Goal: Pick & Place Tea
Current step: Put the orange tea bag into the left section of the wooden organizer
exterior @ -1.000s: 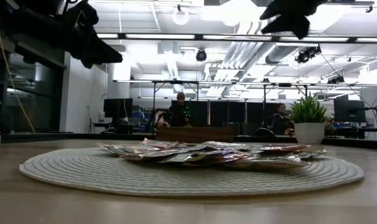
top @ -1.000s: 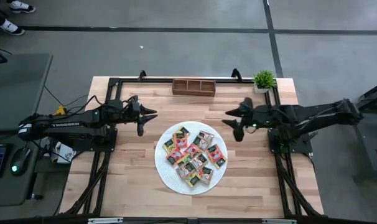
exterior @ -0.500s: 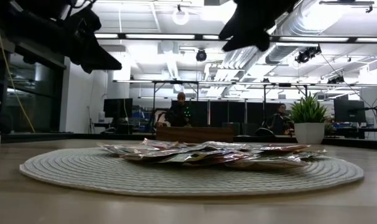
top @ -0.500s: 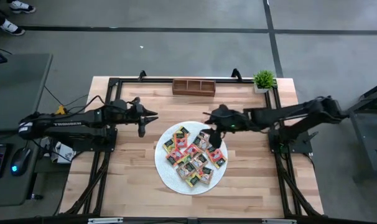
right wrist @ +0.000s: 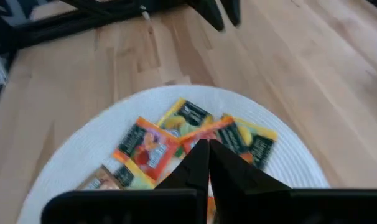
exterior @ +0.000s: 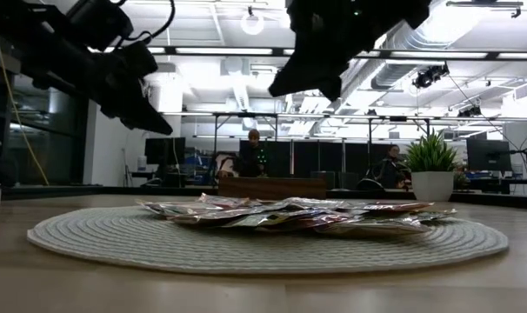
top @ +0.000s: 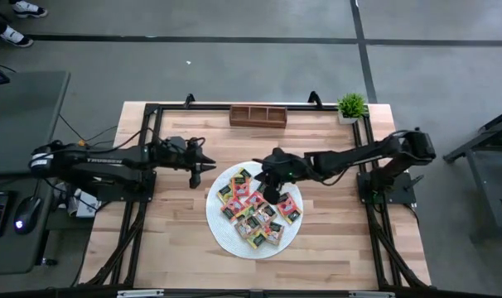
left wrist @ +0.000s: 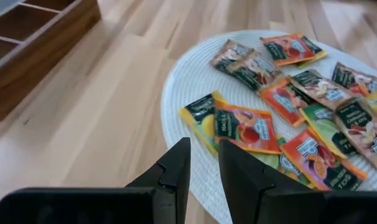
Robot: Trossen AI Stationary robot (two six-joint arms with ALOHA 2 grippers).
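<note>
Tea packets (top: 259,209) in red, orange, yellow and green, most with a dark band at one end. All in one flat heap on a round white mat (top: 220,234), near the middle of the wooden table (top: 172,240). Some lying partly on top of others, some flat on the mat.

Right over the far side of the heap, the right pincer (top: 266,184). Up in the air, well above the packets when seen from table height, and not touching any of them. Shut tight, with the two tips pressed together and nothing between them. Pointing down toward an orange packet and a yellow one, as its own wrist view shows.

Off to the left of the mat, just beside its rim, the left pincer (top: 198,170). Also up off the table. Open only a little, with a thin gap between its two fingers (left wrist: 175,168) and nothing in the gap. Facing the mat's edge and a yellow and green packet there.

At the far edge of the table, well apart from the mat, a brown wooden tray (top: 258,116) with three parts. At the far right corner, a small green plant (top: 350,106) in a white pot.

Far behind the table, out in the room, a person (exterior: 249,156) sitting at a desk, and a second one more to the right.
</note>
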